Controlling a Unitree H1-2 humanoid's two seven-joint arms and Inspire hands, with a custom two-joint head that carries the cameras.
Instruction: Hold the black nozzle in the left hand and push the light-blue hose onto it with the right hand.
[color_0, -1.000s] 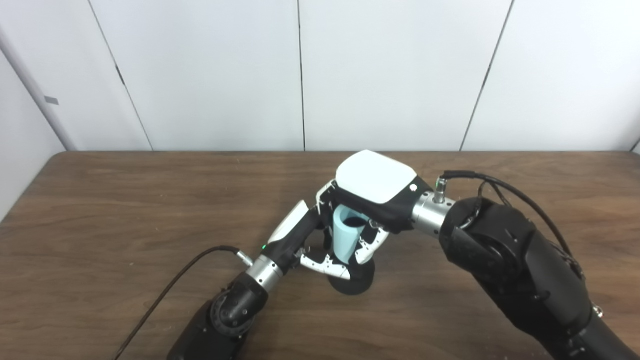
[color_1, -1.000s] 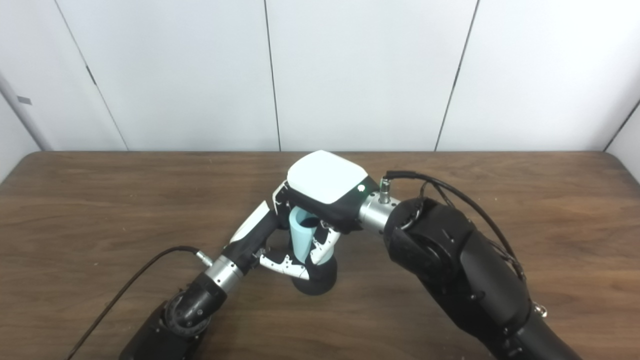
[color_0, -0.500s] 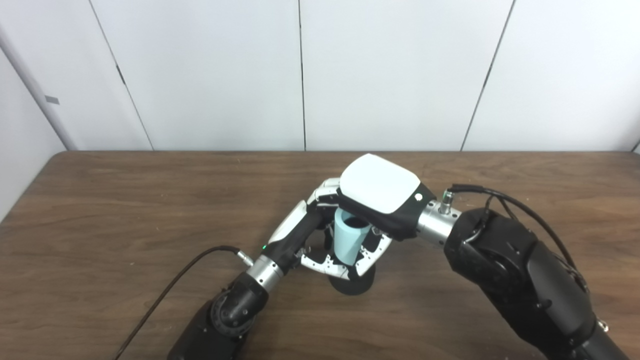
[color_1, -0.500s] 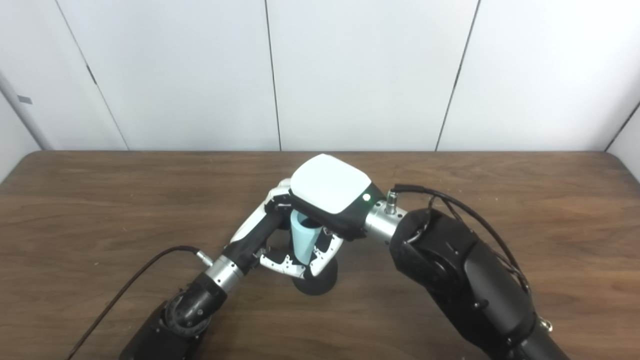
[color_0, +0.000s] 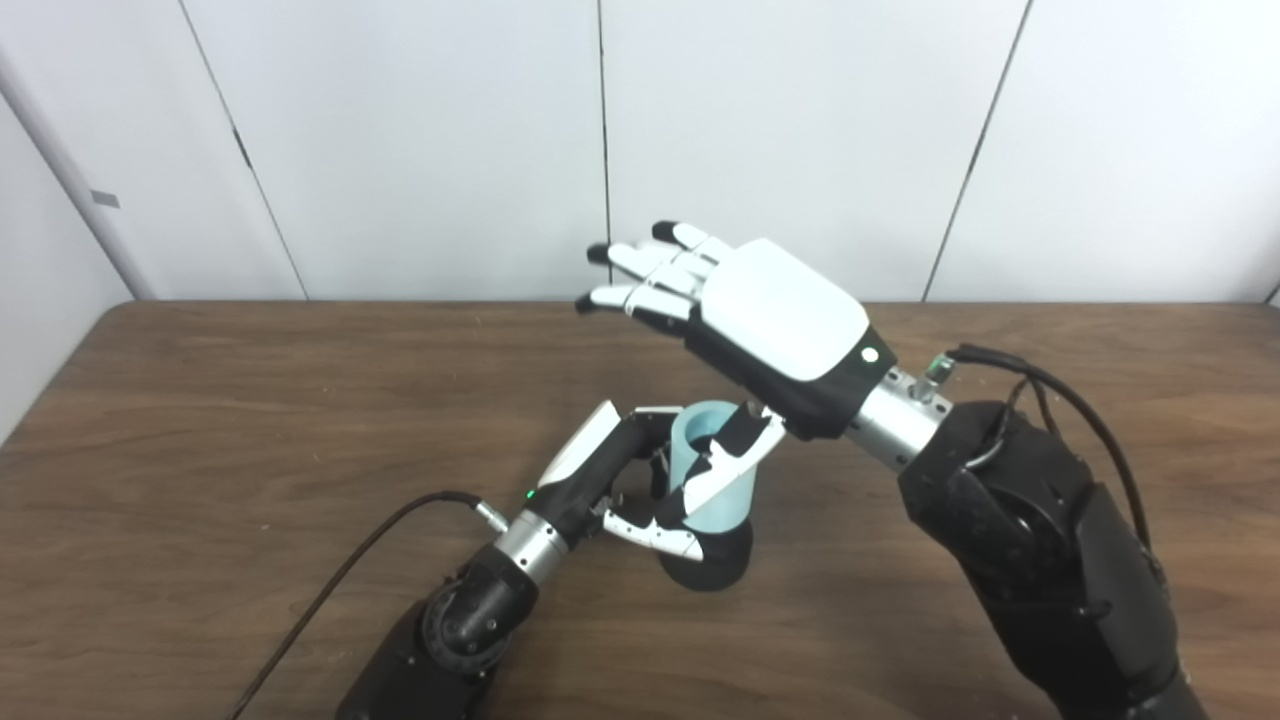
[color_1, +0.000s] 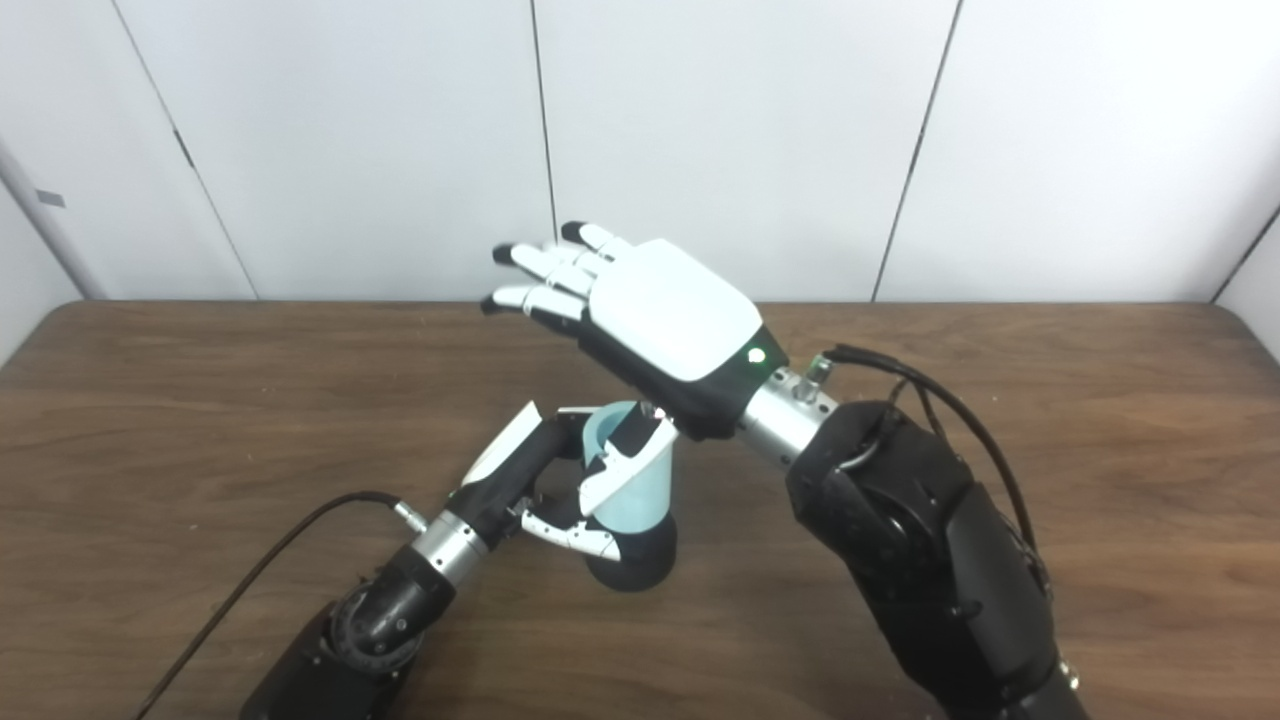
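Left eye view has the right hand (color_0: 770, 320) spread wide and empty above the light-blue hose (color_0: 708, 470), which sits on the black nozzle (color_0: 705, 568) gripped by the left hand (color_0: 640, 495) on the bench (color_0: 250, 420) (thumb close enough to snag it).

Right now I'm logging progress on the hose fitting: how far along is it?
Mostly done, it seems. The light-blue hose stands upright on the black nozzle, whose base rests on the table. In hand: the left hand is shut around the hose and nozzle. The right hand is open, fingers spread, lifted above. Left: releasing the left hand; seating depth cannot be judged.
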